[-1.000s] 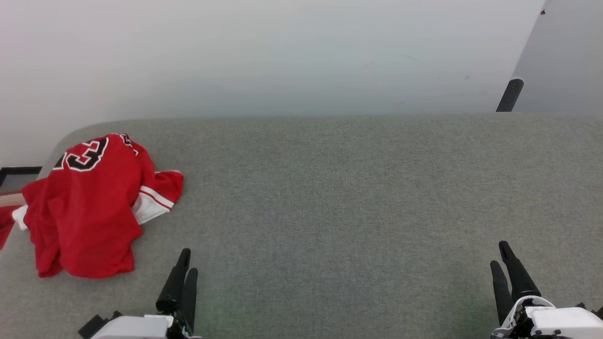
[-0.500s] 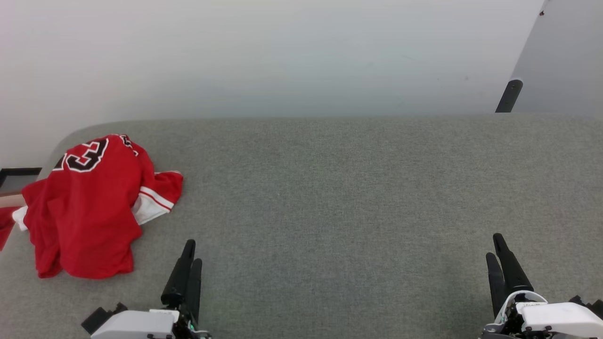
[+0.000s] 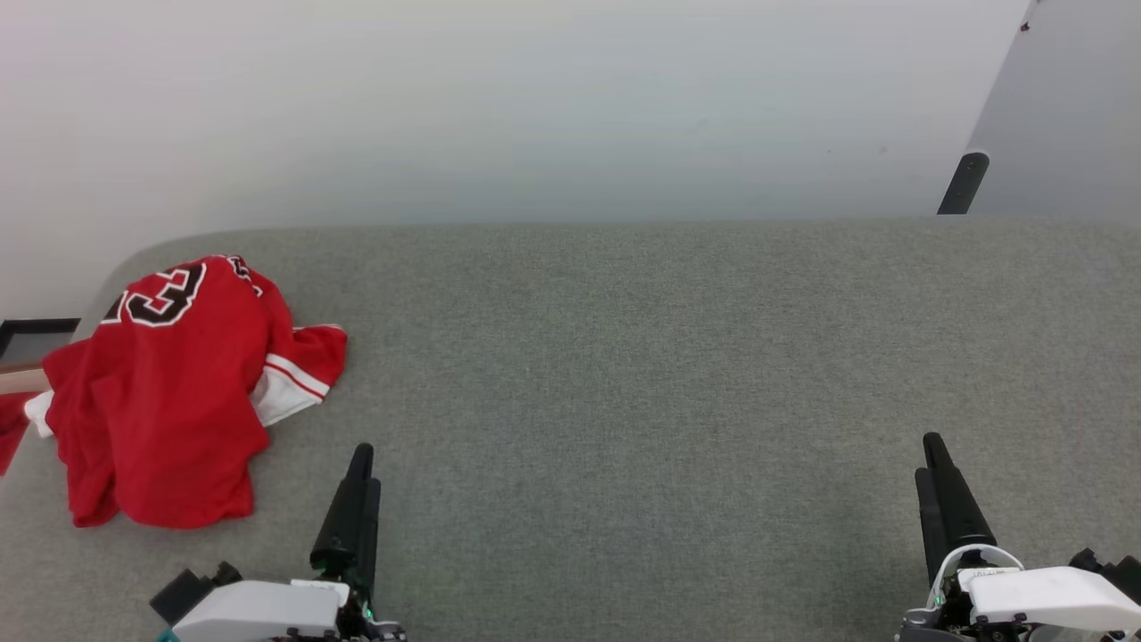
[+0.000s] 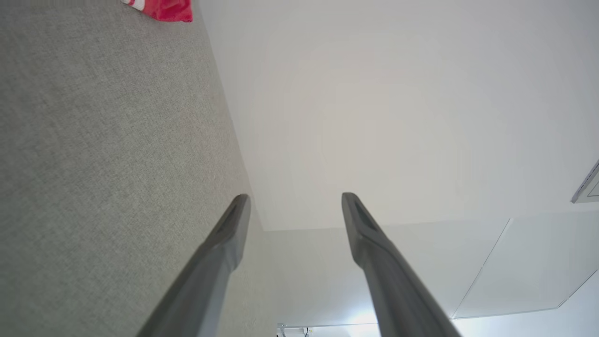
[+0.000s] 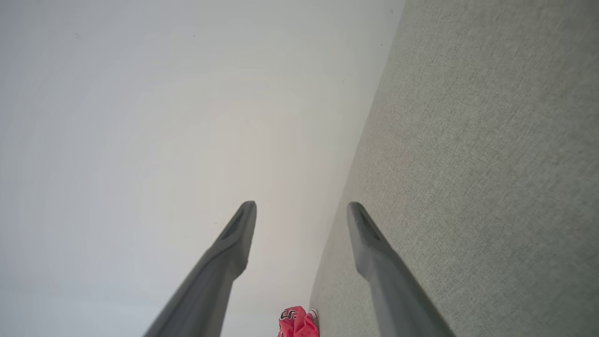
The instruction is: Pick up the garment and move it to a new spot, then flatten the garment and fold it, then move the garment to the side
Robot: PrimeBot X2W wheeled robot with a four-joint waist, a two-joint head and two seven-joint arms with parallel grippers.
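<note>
The garment (image 3: 169, 392), a red jersey with white striped sleeve trim and a black number, lies crumpled at the left end of the grey table (image 3: 624, 357). A corner of the garment (image 4: 161, 8) shows in the left wrist view, and the garment (image 5: 297, 323) appears small and far off in the right wrist view. My left gripper (image 3: 364, 464) hovers near the front edge, just right of the jersey, open and empty. Far to the right my right gripper (image 3: 927, 453) is also open with nothing between its fingers.
A pale wall rises behind the table's far edge. A dark post (image 3: 963, 183) stands at the back right beside a grey panel. At the far left edge, a dark-framed object (image 3: 36, 334) and a scrap of red cloth (image 3: 11, 428) sit beyond the table.
Both grippers have crept forward over the table, the left one also drifting slightly right and the right one slightly left. The jersey has not moved.
</note>
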